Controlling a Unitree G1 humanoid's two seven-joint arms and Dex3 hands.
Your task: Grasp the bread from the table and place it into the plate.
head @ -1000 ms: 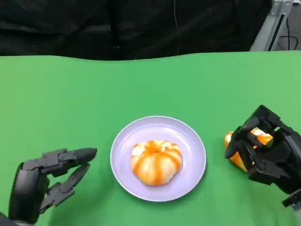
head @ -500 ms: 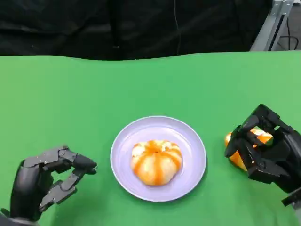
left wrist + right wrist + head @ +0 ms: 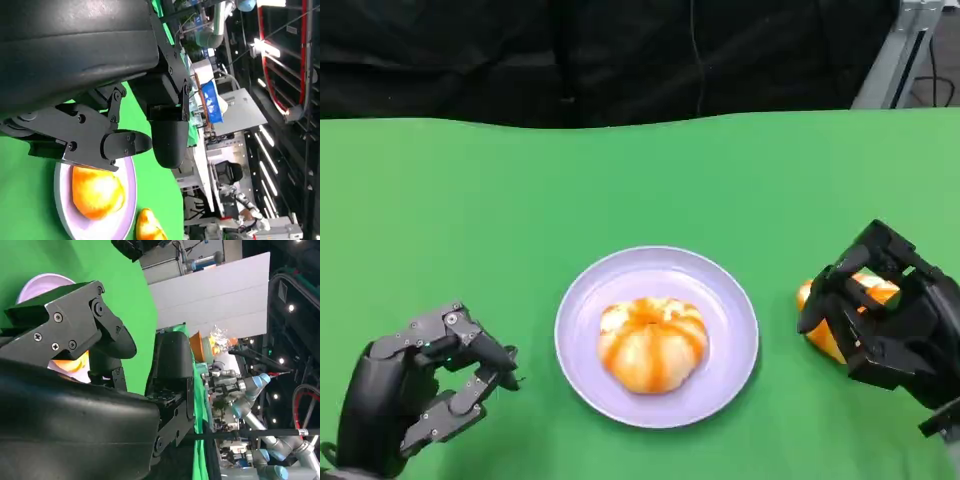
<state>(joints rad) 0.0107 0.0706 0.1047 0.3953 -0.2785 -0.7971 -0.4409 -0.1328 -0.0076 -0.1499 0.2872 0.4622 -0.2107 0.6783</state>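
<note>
Two breads [image 3: 651, 343] [image 3: 840, 310], one plate [image 3: 730, 300], two hands [image 3: 420, 395] [image 3: 880, 315].

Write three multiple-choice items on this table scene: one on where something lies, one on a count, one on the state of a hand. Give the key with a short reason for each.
1. Where is the bread that is not in the plate?
A. On the green table, to the plate's right, under the right hand
B. On the table beside the left hand
C. At the far edge of the table

2. How many pieces of bread show in the head view?
A. One
B. Two
C. Four

3. How is the left hand?
A. Gripping a bread
B. Pressing on the plate's rim
C. Fingers curled in, holding nothing

Key:
1 A: the second bread lies on the table right of the plate, with the right hand above it.
2 B: one bread sits in the plate, another lies by the right hand.
3 C: the left hand is off the plate with curled fingers and nothing in them.
</note>
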